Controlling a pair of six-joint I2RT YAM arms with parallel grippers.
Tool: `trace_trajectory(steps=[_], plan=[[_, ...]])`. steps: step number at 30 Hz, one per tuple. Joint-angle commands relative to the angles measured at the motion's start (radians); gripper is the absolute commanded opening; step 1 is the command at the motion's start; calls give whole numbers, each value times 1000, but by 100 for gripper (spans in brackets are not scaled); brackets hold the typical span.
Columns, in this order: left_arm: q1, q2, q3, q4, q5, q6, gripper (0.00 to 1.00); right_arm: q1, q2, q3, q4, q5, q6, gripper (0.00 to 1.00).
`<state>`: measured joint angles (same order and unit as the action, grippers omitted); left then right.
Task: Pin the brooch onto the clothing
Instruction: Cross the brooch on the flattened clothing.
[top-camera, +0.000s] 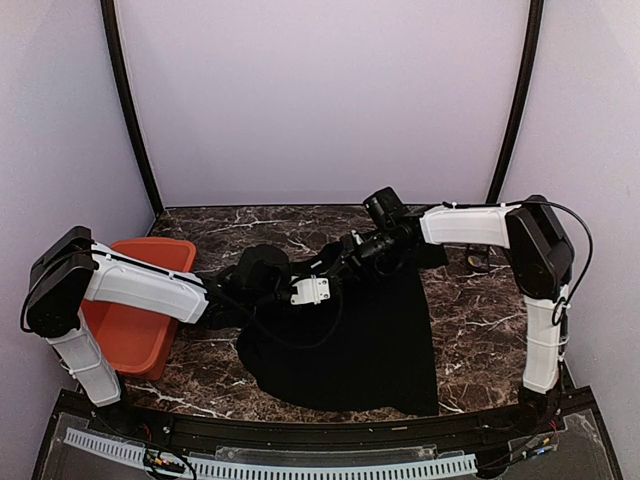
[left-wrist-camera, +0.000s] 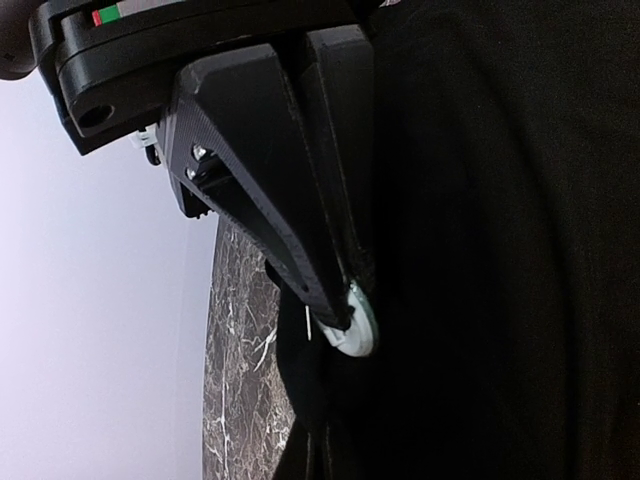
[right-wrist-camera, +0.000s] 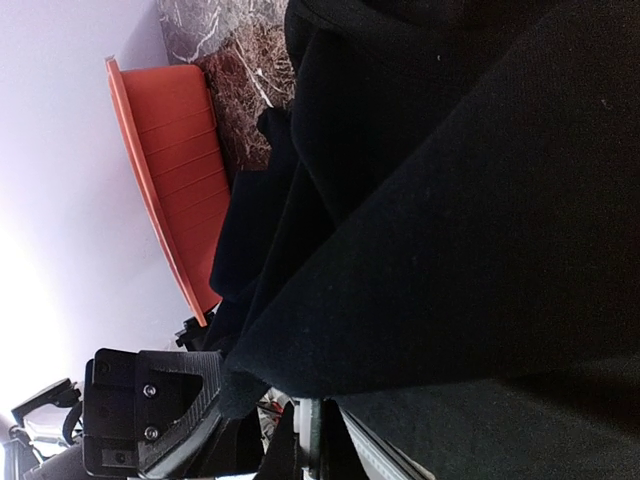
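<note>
Clothing (top-camera: 370, 340) plain black, creased; brooch (left-wrist-camera: 358, 328) round, whitish.

SURFACE: table (top-camera: 480, 330), dark marble pattern, white veins | CENTRE: black T-shirt (top-camera: 380, 345) spread on it, reaching toward the near edge, bunched at its far left | LEFT: orange-red bin (top-camera: 135, 330) standing at the left edge | FAR RIGHT: small dark item (top-camera: 478, 262), too small to identify

We saw bare marble table (top-camera: 480, 330) right of the black T-shirt (top-camera: 370, 340), open for a gripper. To its left the orange bin (top-camera: 140, 310) blocked the way. Over its far left part the left arm (top-camera: 150, 290) and right arm (top-camera: 470, 225) met and closed the passage.
</note>
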<state>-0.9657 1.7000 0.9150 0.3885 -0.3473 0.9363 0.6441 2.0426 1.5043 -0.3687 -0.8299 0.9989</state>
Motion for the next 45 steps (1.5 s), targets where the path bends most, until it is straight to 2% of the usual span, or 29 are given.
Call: trace_trajectory(steps=[1,12,22,35,45], plan=[[-10,-41,-13,23,9,10,1,20,32,56,-72,29,-64,0],[-11,-40,-11,21,5,10,1,51,58,135,-163,44,-167,0],[-11,-39,-10,28,-18,23,1,56,47,146,-299,115,-351,0],[-11,-39,-7,32,-27,25,1,57,50,182,-367,52,-525,0],[-11,-42,-13,34,-3,12,1,98,72,233,-375,24,-562,0]])
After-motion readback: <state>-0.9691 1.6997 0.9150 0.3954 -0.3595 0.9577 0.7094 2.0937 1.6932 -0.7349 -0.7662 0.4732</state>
